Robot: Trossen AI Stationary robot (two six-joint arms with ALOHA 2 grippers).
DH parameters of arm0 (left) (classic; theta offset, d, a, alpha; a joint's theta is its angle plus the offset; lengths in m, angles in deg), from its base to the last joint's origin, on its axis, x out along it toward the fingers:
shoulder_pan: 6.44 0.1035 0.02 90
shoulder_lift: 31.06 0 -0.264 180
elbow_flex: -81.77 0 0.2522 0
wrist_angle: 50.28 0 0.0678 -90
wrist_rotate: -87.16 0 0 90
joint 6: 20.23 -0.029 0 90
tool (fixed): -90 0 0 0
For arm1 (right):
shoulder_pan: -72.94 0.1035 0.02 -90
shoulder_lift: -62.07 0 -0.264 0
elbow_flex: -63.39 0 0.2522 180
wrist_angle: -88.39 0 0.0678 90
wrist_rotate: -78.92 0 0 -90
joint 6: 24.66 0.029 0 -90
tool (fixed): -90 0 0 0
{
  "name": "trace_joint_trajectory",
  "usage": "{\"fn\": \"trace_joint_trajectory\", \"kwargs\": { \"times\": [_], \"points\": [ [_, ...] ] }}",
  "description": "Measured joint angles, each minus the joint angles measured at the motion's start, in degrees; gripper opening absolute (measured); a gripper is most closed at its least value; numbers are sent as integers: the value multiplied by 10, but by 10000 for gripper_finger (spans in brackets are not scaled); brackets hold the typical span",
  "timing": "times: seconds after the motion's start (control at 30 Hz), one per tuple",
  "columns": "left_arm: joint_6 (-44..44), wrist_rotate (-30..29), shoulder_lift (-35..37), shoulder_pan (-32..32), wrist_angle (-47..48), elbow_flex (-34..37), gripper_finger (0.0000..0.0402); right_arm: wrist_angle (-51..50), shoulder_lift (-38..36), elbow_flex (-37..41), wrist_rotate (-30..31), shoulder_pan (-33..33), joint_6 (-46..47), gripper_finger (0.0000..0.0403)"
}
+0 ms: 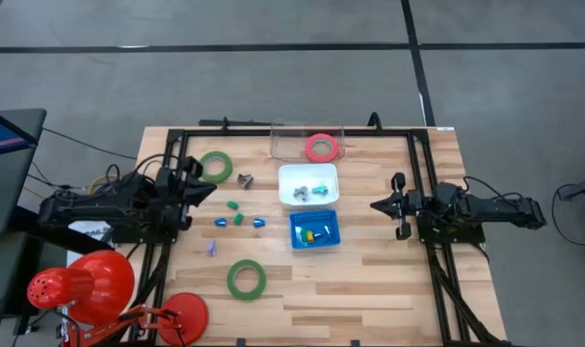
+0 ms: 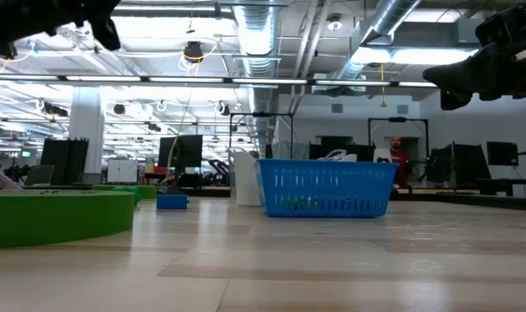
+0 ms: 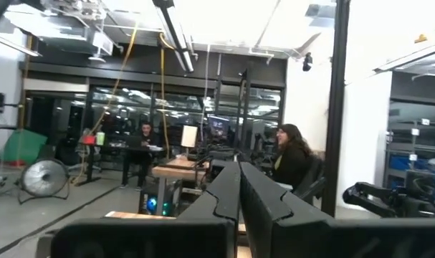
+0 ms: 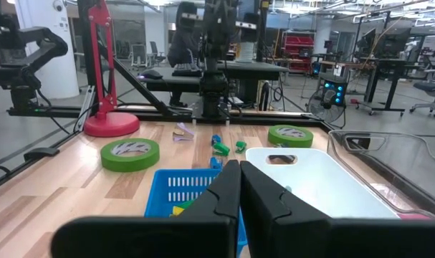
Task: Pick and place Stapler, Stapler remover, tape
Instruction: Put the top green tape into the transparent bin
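Three tape rings lie apart: green [image 1: 215, 166], green [image 1: 246, 279], pink [image 1: 321, 147] in a clear bin [image 1: 277, 141]. My left pincer [image 1: 207, 191] and right pincer [image 1: 377, 204] hover closed, empty.

Pale wood-plank table [image 1: 388, 280], blue plastic basket [image 1: 314, 230]

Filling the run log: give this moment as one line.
left gripper: shut, empty, raised | right gripper: shut, empty, raised | pink tape: in clear bin | green tapes: on table
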Motion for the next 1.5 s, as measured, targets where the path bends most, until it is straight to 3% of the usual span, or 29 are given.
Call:
{"fn": "trace_joint_trajectory", "kwargs": {
  "times": [0.6, 1.03, 1.5],
  "points": [
    [-2, 27, -185, 0, 6, -165, 3, 0, 0, 0, 0, 0, 0, 1],
    [-4, 39, -189, 0, 7, -246, 3, 0, 0, 0, 0, 0, 0, 1],
    [-10, 39, -189, 0, 12, -275, 3, 0, 0, 0, 0, 0, 0, 1]
  ]
}}
